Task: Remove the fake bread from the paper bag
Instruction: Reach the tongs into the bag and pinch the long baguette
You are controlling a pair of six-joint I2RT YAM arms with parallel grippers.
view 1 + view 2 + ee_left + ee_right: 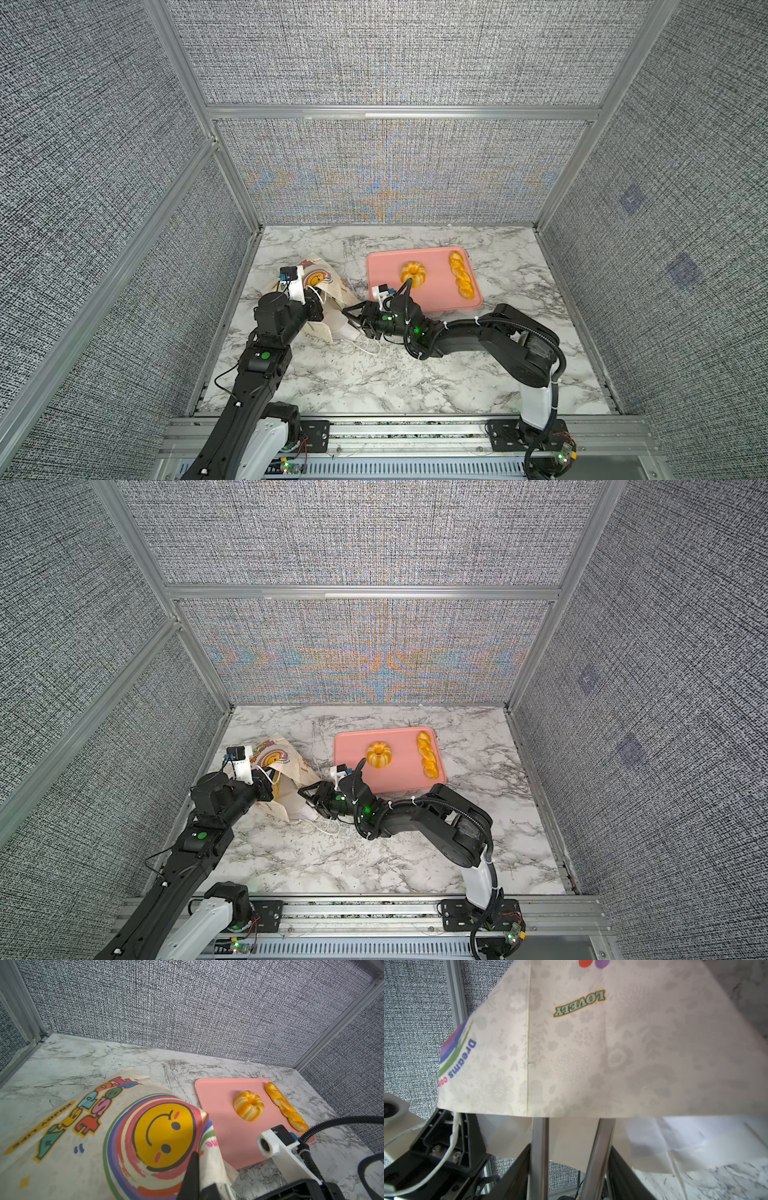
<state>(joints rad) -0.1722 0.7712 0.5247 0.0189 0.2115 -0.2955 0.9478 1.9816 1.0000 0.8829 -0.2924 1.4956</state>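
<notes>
Marble-patterned tabletop (415,374), grey woven panels (395,62) all round. The paper bag (322,276) lies tipped at left, base toward the far wall, mouth toward the right gripper (357,318), which is opening; the left gripper (316,307) pinches its rim. 2 fake bread (413,274) pieces lie on the pink tray (382,266).
</notes>
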